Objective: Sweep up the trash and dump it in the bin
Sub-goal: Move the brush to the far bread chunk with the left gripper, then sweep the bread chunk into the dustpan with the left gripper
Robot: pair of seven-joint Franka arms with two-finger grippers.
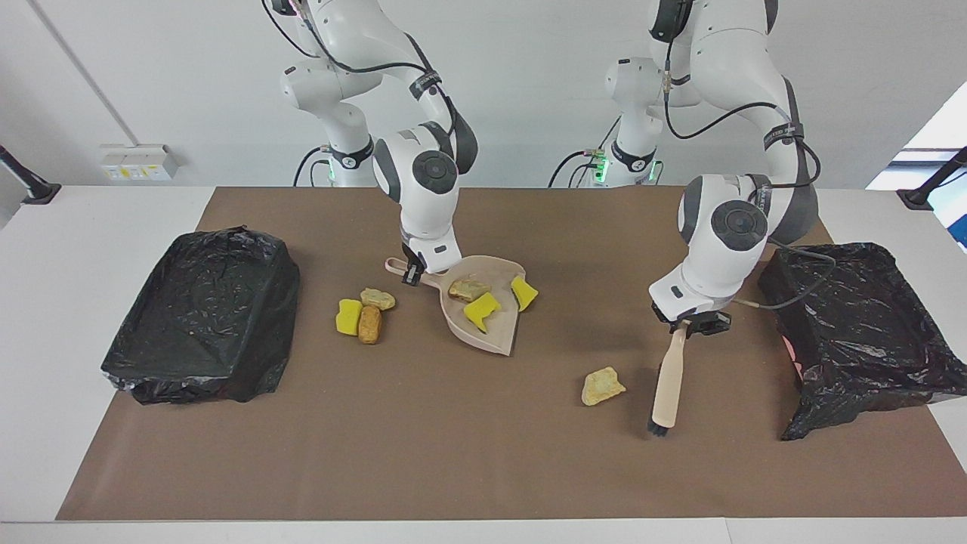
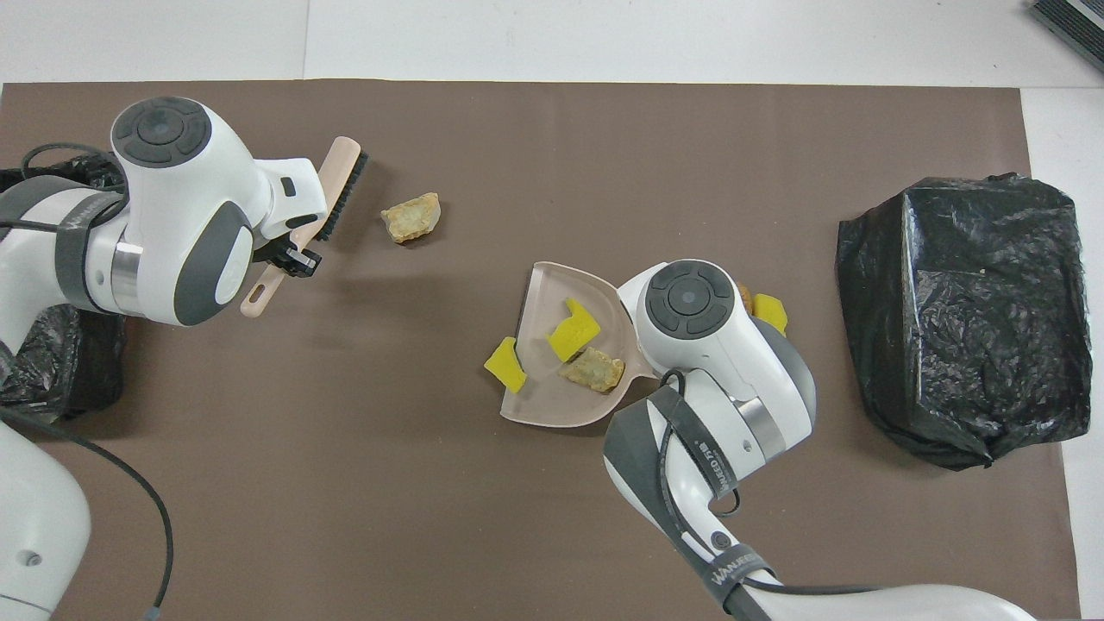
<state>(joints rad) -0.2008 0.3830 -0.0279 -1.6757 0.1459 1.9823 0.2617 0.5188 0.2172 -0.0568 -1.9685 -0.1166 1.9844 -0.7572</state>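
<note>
My right gripper [image 1: 412,272] is shut on the handle of the beige dustpan [image 1: 474,338] and holds it low on the mat. A tan lump [image 1: 468,289] and a yellow foam piece [image 1: 481,308] lie in the pan, and another yellow piece [image 1: 523,292] leans on its side rim. A yellow piece [image 1: 348,316], a tan lump [image 1: 377,298] and an orange-brown lump [image 1: 369,324] sit together beside the pan, toward the right arm's end. My left gripper [image 1: 689,325] is shut on the beige brush [image 1: 668,381], which slants down beside a lone tan lump [image 1: 603,385].
Two bins lined with black bags stand at the ends of the brown mat, one at the right arm's end [image 1: 204,313] and one at the left arm's end [image 1: 861,332]. The left arm's cable trails over the rim of its nearby bin.
</note>
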